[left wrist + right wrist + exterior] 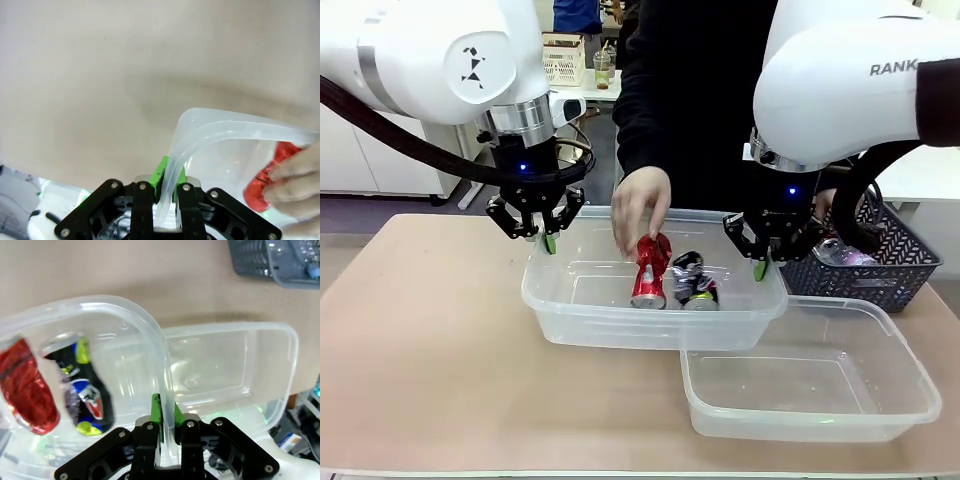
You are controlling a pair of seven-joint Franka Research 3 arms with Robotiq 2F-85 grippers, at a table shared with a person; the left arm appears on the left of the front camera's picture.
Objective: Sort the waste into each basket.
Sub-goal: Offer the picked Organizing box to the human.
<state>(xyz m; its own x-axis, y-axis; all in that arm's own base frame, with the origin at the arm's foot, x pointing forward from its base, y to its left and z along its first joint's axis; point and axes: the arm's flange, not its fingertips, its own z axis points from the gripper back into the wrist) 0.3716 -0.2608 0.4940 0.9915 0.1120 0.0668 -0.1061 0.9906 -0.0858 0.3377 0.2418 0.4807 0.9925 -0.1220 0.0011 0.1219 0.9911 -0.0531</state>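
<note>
The far clear tub point(560, 300) holds a crushed red can point(648, 275) and a dark crushed can point(692, 282). The near clear tub point(910, 400) is empty. Bottles point(847, 253) wait in the blue basket point(910, 272), so the sorting seems barely begun. The left hand point(548, 232) and the right hand point(760, 258) each pinch the far tub's rim.

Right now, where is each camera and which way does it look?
Front view: between the arms, facing the person across the table; shows left gripper, right gripper, the person's hand.
Left wrist view: on the left wrist, looking down its fingers pinching the rim of the held tub.
Right wrist view: on the right wrist, looking down its fingers on that tub's other end.
Shared: both wrist views see the red crumpled piece.
</note>
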